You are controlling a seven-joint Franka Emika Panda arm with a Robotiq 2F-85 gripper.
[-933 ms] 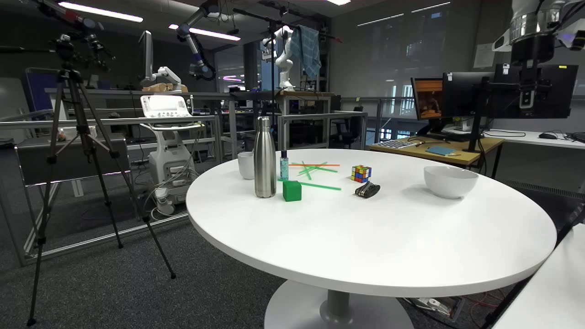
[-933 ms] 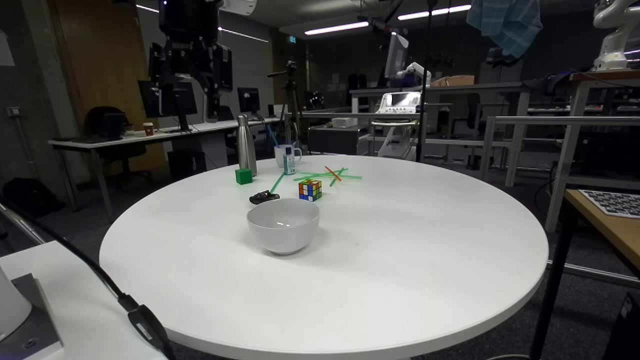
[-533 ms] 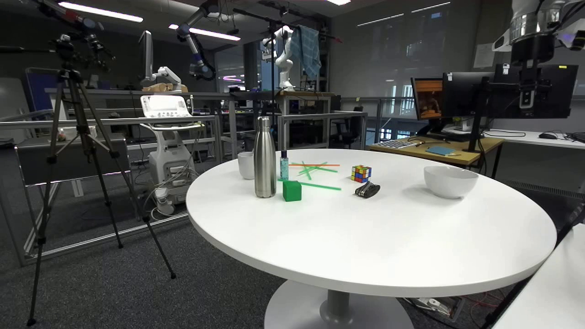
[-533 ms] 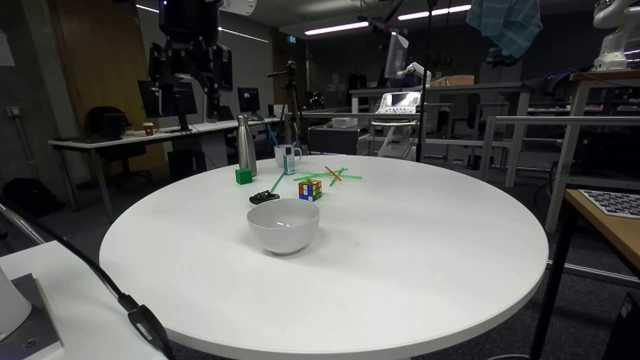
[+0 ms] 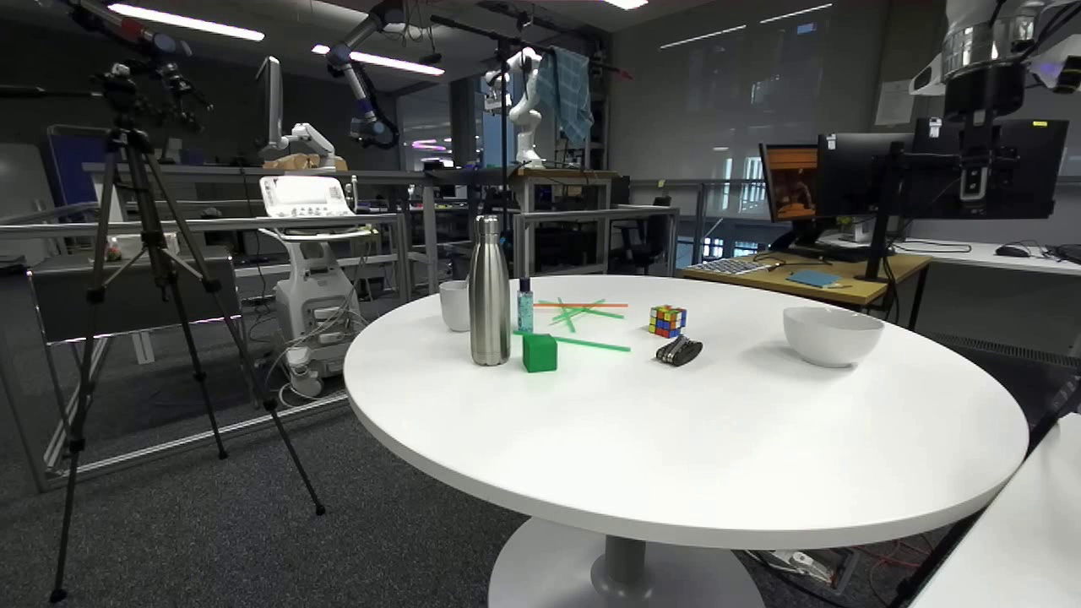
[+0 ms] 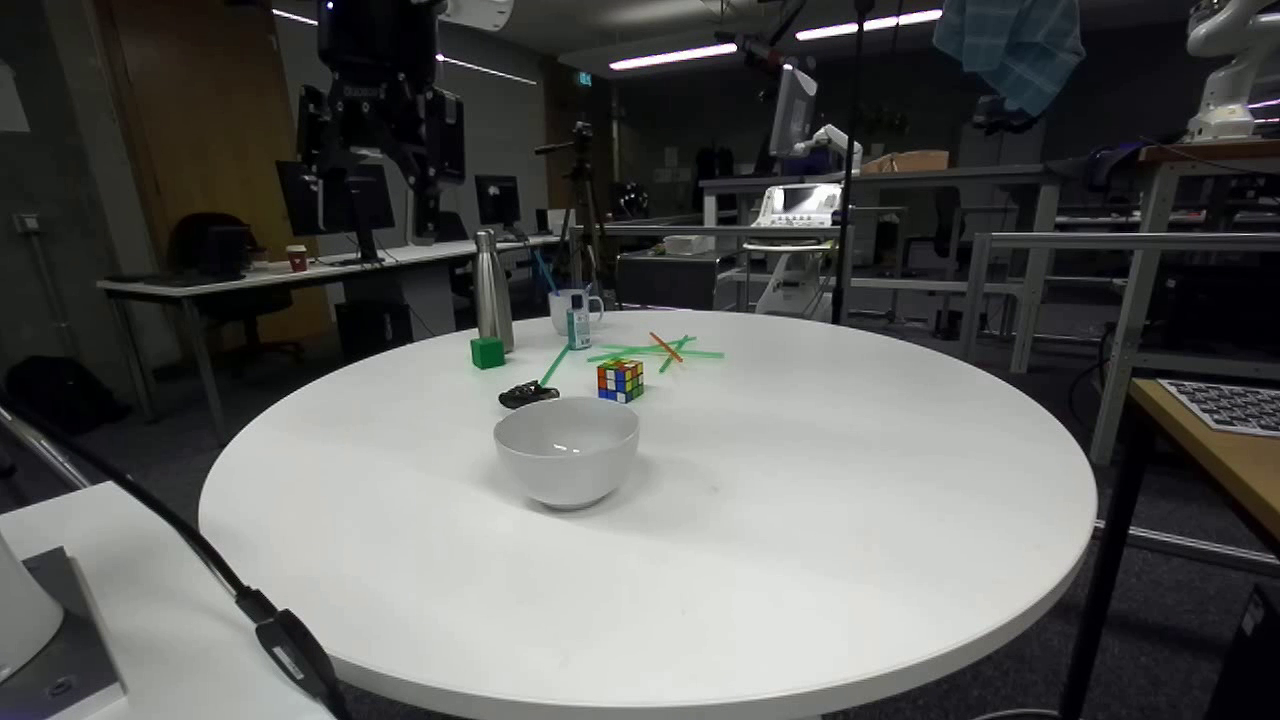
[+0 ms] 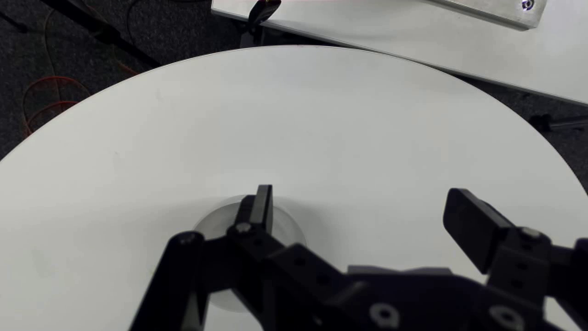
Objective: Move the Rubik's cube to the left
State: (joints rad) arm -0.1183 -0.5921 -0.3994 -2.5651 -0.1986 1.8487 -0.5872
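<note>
The Rubik's cube rests on the round white table, its coloured squares facing several ways. It also shows in an exterior view as a Rubik's cube behind the bowl; the wrist view does not have it. My gripper hangs high up, well apart from the cube. In another exterior view the gripper is at the upper right, seen edge-on. The wrist view has the gripper with its fingers wide apart, open, and tabletop and part of the white bowl show between them.
A dark folded tool lies close to the cube. A white bowl stands nearby, partly behind a finger in the wrist view. Further along are green and orange sticks, a green block, a steel bottle, a small bottle and a mug.
</note>
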